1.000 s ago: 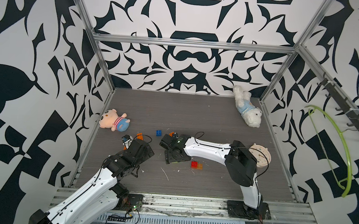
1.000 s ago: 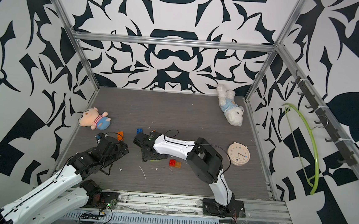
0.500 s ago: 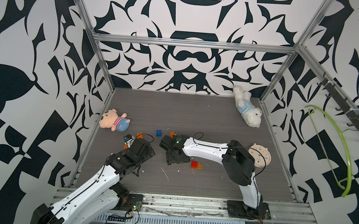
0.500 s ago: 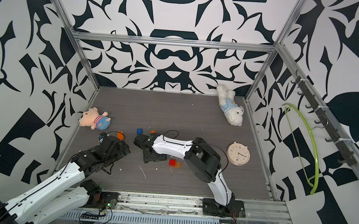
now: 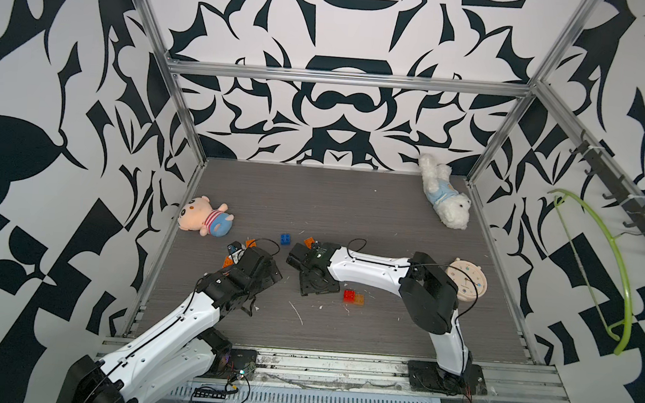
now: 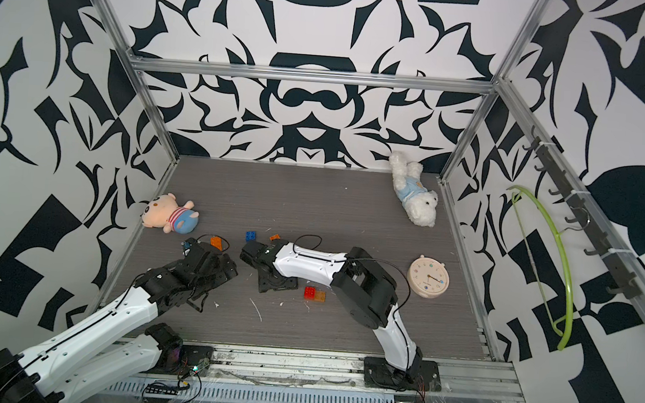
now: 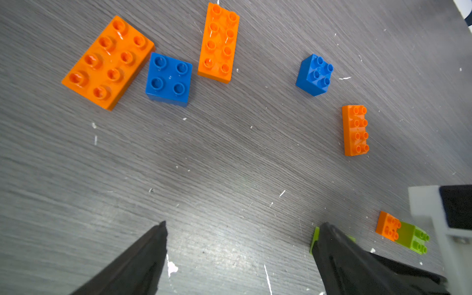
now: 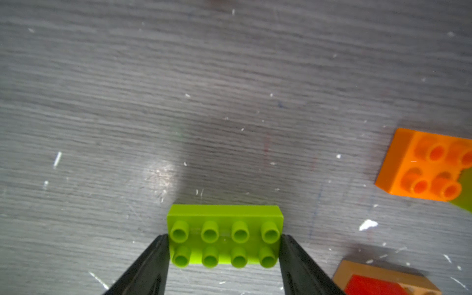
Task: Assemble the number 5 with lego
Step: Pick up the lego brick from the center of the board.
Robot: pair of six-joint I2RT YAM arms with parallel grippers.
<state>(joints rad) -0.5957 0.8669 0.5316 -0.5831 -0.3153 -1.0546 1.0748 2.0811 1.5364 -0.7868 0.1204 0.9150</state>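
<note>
1. The right fingers (image 8: pixel 158 255) are clamped on the lime green brick (image 8: pixel 224 229), with 1 finger against each short end.
2. That brick lies flat on the table (image 8: pixel 229 89), studs up, 8 studs in 2 rows.
3. Outside 1 right finger, apart from the held brick, sits an orange square brick (image 8: pixel 424 166). A lime piece meets its edge.
4. On that same side, nearer the right fingers, lies a red and amber piece (image 8: pixel 370 283).
5. The left fingers (image 7: pixel 148 255) stand wide apart, with bare table between them and nothing gripped.
6. Well beyond the left fingertips we see a wide orange brick (image 7: pixel 107 62), a blue square brick (image 7: pixel 168 79) just beside it, and a narrow orange brick (image 7: pixel 218 42) just beside the blue one, all studs up.
7. Further out past 1 left finger lie a second blue brick (image 7: pixel 314 74) and a short orange brick (image 7: pixel 355 130), apart from each other.
8. Near that same left finger sits an orange and lime pair (image 7: pixel 401 232), joined end to end.
</note>
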